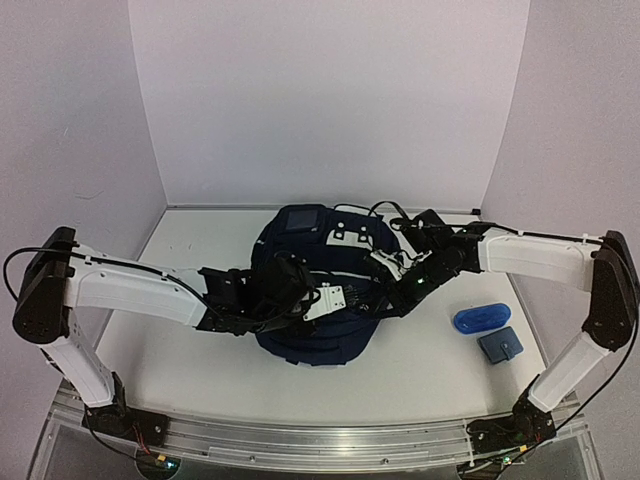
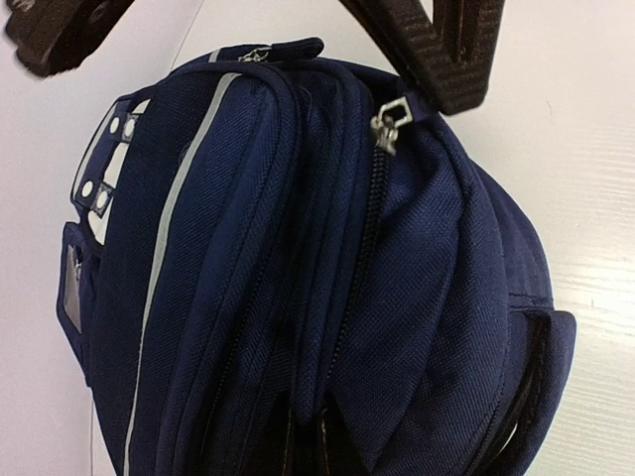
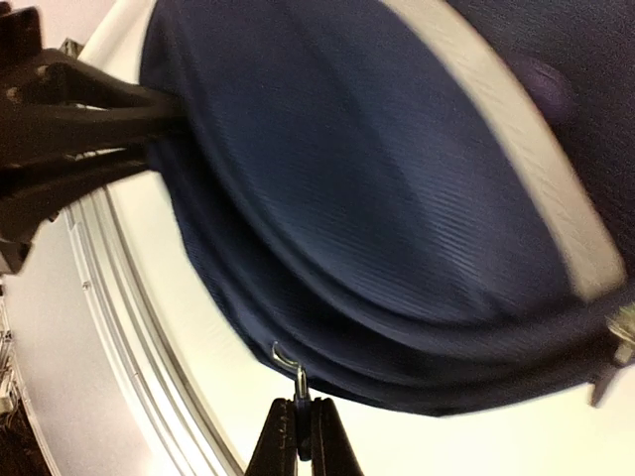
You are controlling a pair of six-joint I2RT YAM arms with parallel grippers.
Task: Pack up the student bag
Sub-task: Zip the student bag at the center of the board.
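Bracing the student bag point(image 2: 298, 297) on the counter point(image 1: 420, 370), the left gripper point(image 2: 451, 84) clenches its fabric; the right gripper point(image 3: 298, 426) pinches a zipper pull point(image 3: 296, 389) between tight fingers, probably to run it.

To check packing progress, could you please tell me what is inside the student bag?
No contents show. Fabric of the student bag covers its inside; the left wrist view shows only a dark slit. A glossy blue case lies outside on the table.

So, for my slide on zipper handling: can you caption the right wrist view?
Right gripper shut on a zipper pull at the edge of the navy student bag.
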